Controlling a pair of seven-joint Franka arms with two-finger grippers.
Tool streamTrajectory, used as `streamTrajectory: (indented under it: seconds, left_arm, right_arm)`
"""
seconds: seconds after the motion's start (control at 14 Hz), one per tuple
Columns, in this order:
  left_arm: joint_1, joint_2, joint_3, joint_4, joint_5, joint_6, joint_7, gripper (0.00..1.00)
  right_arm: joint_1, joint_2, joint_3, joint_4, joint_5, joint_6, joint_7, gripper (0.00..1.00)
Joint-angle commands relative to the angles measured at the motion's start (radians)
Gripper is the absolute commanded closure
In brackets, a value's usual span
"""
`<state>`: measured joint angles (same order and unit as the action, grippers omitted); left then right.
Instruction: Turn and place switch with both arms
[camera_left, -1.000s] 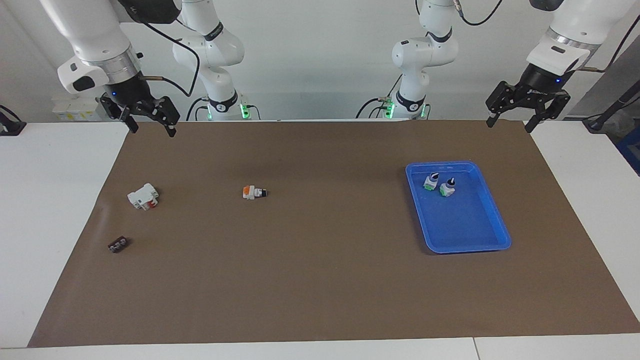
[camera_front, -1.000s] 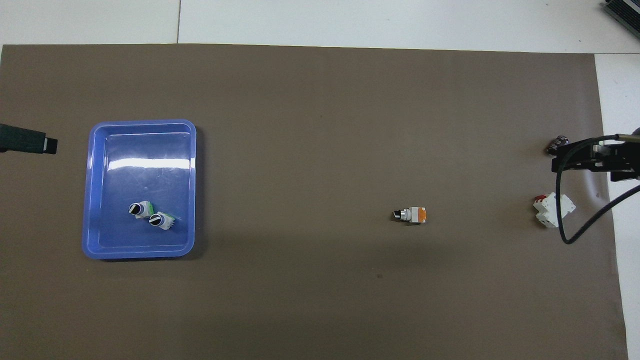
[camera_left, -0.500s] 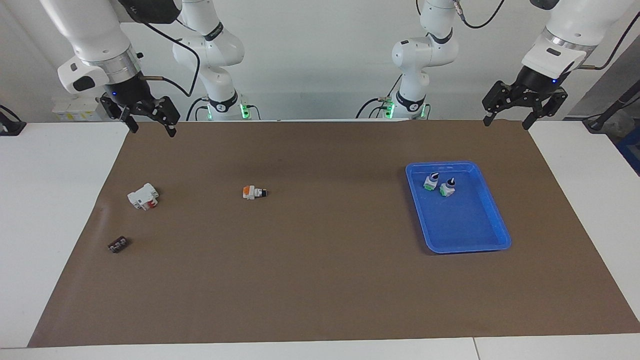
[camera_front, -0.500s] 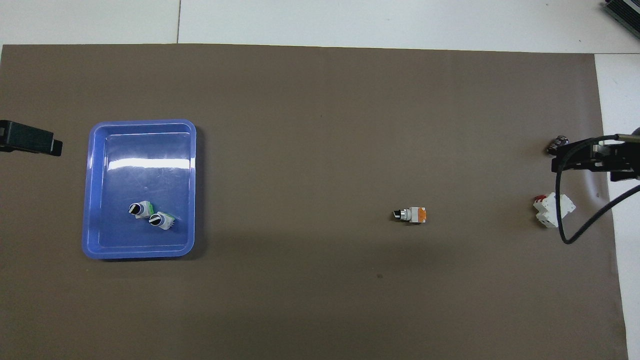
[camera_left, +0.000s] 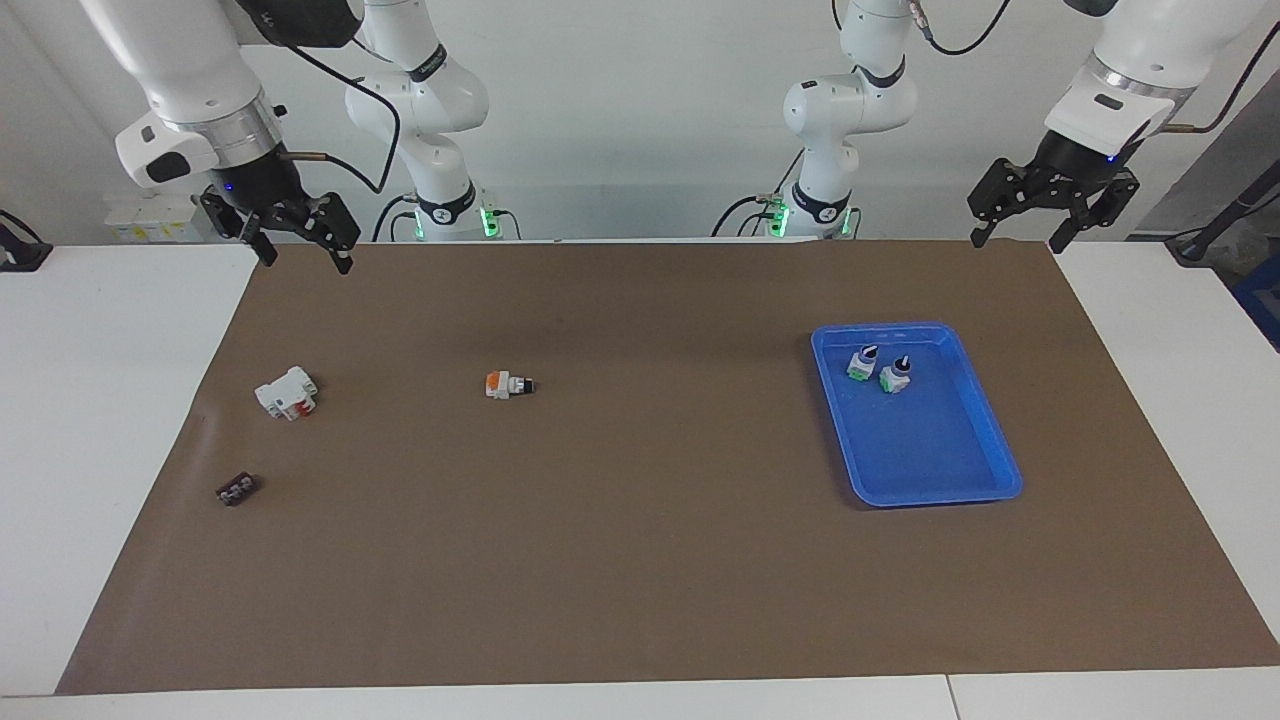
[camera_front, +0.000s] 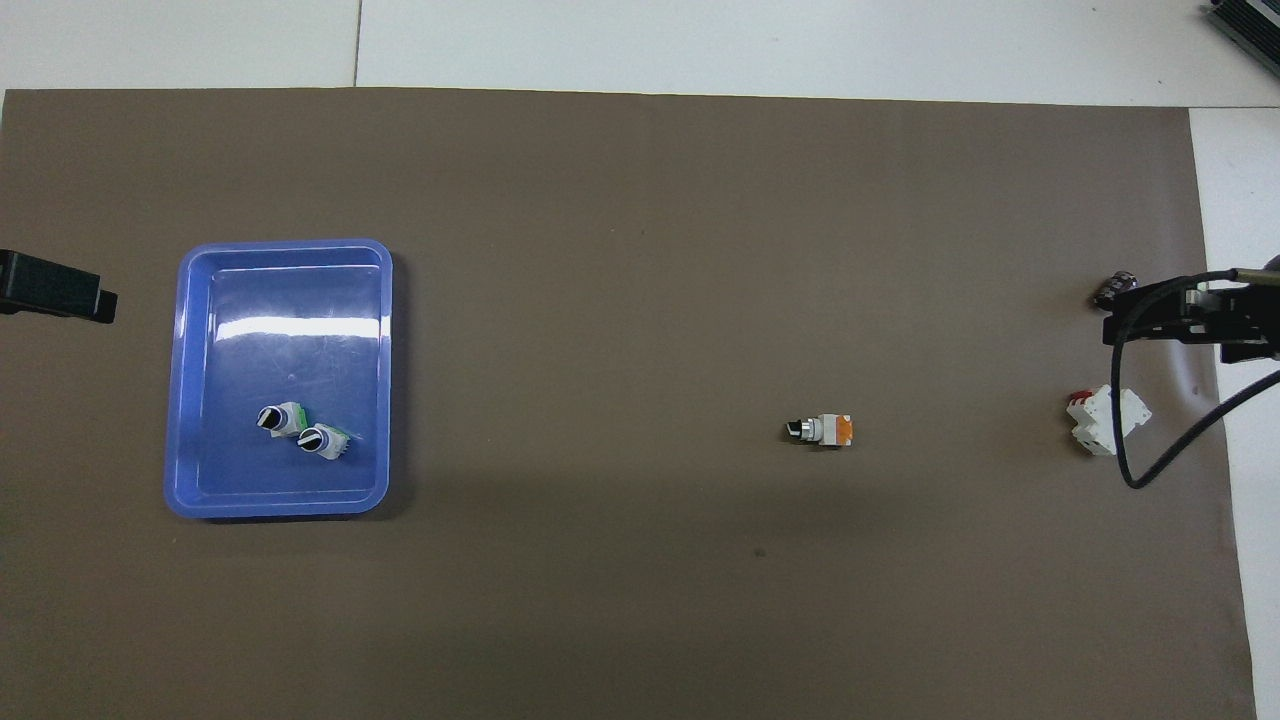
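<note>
Two look-alike green-based switches lie side by side in the blue tray (camera_left: 985, 455), at its end nearer the robots. One switch (camera_left: 861, 363) also shows in the overhead view (camera_front: 280, 418). Its twin (camera_left: 894, 376) touches it or nearly does and shows in the overhead view too (camera_front: 323, 439). My left gripper (camera_left: 1015, 240) is open and empty, up in the air over the mat's corner at the left arm's end. My right gripper (camera_left: 306, 262) is open and empty, raised over the mat's corner at the right arm's end.
An orange-based switch (camera_left: 508, 384) lies on its side mid-mat. A white block with red (camera_left: 287, 392) and a small dark part (camera_left: 236, 489) lie toward the right arm's end. The brown mat (camera_left: 640, 560) covers most of the table.
My left gripper has shifted slightly and risen a little over its corner of the mat. The right gripper and all the objects have stayed put.
</note>
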<state>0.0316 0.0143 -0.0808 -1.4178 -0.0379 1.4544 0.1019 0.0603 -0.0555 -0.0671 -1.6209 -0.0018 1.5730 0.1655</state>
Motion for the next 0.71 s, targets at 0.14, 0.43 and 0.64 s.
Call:
streamTrajectory:
  seconds: [0.14, 0.43, 0.64]
  left_arm:
    - [-0.110, 0.001, 0.098, 0.023, 0.021, -0.055, -0.013, 0.00]
    - [-0.101, 0.004, 0.087, 0.023, 0.023, -0.063, -0.013, 0.00]
    - [-0.102, 0.003, 0.090, 0.023, 0.024, -0.075, -0.011, 0.00]
  right_arm:
    - [0.003, -0.017, -0.002, -0.011, -0.009, -0.004, -0.017, 0.00]
    - [0.003, -0.017, 0.000, -0.013, -0.009, -0.004, -0.017, 0.00]
    - [0.003, -0.017, -0.002, -0.013, -0.009, -0.004, -0.017, 0.00]
